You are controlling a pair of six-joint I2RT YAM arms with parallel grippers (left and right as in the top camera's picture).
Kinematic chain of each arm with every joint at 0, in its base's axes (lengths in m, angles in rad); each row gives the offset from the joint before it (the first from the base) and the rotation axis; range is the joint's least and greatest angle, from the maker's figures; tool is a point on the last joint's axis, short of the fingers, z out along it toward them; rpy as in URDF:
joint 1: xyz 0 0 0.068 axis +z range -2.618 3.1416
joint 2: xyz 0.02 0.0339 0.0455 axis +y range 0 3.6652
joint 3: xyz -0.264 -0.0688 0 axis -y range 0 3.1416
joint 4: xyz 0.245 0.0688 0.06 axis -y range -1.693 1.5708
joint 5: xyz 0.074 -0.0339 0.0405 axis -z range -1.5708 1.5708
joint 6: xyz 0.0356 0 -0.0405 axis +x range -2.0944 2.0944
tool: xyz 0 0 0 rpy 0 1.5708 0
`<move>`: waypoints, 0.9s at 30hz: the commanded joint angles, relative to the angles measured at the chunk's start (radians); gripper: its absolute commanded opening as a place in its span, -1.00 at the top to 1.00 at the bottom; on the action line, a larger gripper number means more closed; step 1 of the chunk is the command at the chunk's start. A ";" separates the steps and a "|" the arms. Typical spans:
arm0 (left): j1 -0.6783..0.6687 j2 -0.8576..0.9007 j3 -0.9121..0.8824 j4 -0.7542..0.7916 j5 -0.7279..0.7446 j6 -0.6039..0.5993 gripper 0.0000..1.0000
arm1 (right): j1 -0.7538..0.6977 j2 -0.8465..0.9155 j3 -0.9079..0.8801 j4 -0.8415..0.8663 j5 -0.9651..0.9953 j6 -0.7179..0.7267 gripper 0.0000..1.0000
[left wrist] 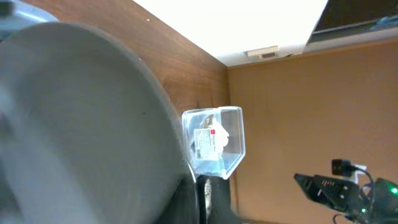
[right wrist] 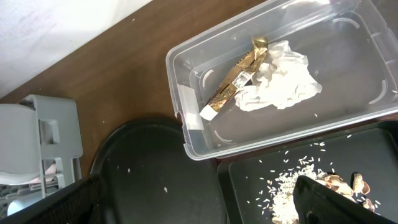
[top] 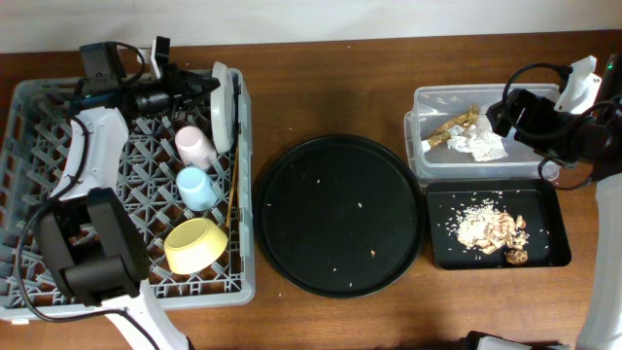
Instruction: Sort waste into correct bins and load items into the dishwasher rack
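Brown wood table (top: 321,87), pale wall beyond. Left of the round black tray (top: 340,214): rack (top: 29,107) with white plate (top: 222,102) on edge, left gripper (top: 202,87) at it, grip can't tell. Right of the round tray: clear tub (top: 486,90) holding wad (right wrist: 280,84) and wrapper (right wrist: 233,81). Right gripper (top: 505,112) is over the tub, fingers (right wrist: 336,202) spread, empty.

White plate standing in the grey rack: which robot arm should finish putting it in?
Left. The left gripper is right at the white plate in the grey rack. The right gripper is far off, above the clear tub.
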 commanded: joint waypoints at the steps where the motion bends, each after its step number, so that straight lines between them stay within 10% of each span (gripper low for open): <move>1: 0.033 0.018 0.003 0.001 -0.021 0.002 -0.35 | -0.002 -0.004 0.016 0.000 0.009 -0.010 -0.97; 4: 0.085 0.018 0.003 0.002 0.004 0.002 -0.98 | -0.002 -0.004 0.016 0.000 0.009 -0.010 -0.97; 11: 0.196 -0.109 0.003 -0.006 0.071 -0.012 -0.98 | -0.002 -0.004 0.016 0.000 0.009 -0.010 -0.97; 18: 0.188 -0.408 0.003 -0.252 -0.811 0.018 -0.99 | -0.002 -0.004 0.016 0.000 0.009 -0.010 -0.97; 27: 0.187 -0.413 0.003 -0.318 -0.863 0.018 -0.99 | 0.051 -0.041 0.013 0.000 0.009 -0.010 -0.97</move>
